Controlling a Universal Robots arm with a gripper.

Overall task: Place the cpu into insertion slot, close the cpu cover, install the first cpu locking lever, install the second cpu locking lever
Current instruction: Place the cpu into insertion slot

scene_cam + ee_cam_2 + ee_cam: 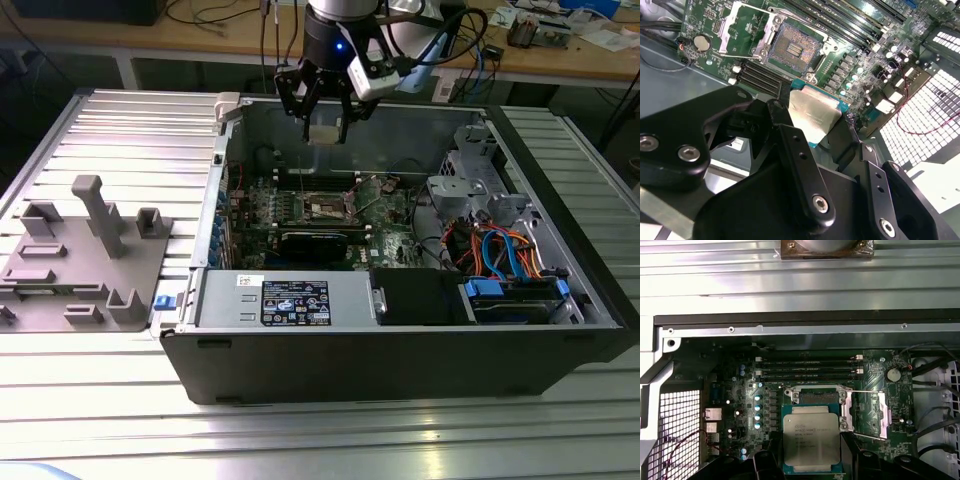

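At twelve o'clock from the open insertion slot [325, 207] in the exterior view, the gripper [325, 129] pinches the cpu [325, 136] level, lid upward.

Black fingers [799, 160], silver screws [820, 203], blue light [342, 46]

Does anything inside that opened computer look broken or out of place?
Nothing stands out. The gripper holds the cpu above the bare insertion slot, and the cpu cover lies open beside the slot.
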